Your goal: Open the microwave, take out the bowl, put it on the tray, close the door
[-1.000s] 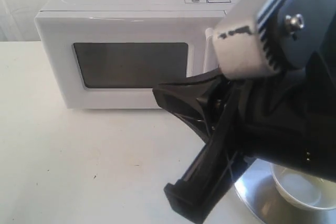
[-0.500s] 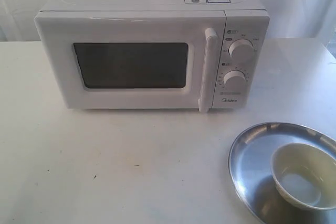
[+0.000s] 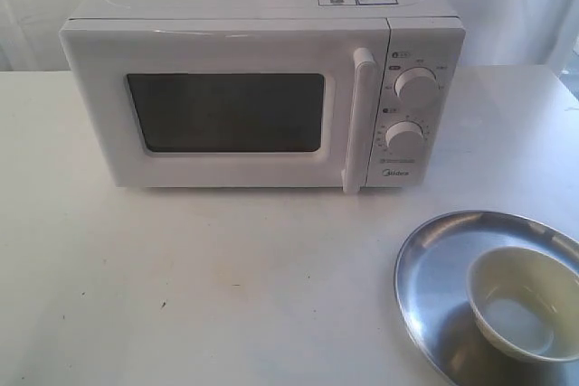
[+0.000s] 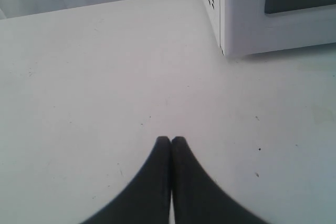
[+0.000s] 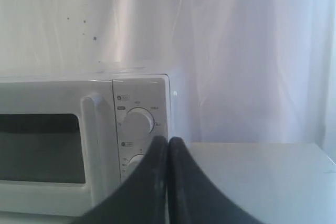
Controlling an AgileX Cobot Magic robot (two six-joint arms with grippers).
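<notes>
The white microwave point(image 3: 262, 88) stands at the back of the table with its door point(image 3: 217, 110) shut flat and the vertical bar handle point(image 3: 355, 119) beside the two knobs. A cream-white bowl point(image 3: 522, 303) sits inside the silver tray point(image 3: 434, 287) at the front right. Neither arm shows in the exterior view. My left gripper point(image 4: 171, 140) is shut with nothing in it, well above bare table near the microwave's side corner point(image 4: 223, 19). My right gripper point(image 5: 168, 141) is shut and empty, facing the microwave's knob panel point(image 5: 139, 121) and handle point(image 5: 94, 140).
A pale curtain point(image 5: 236, 51) hangs behind the table. Bare white tabletop point(image 3: 199, 287) spreads in front of the microwave. The tray runs past the exterior view's right and lower edges.
One second ago a black gripper and arm filled the right of the exterior view. It has withdrawn out of that view, uncovering the handle, knobs, tray and bowl.
</notes>
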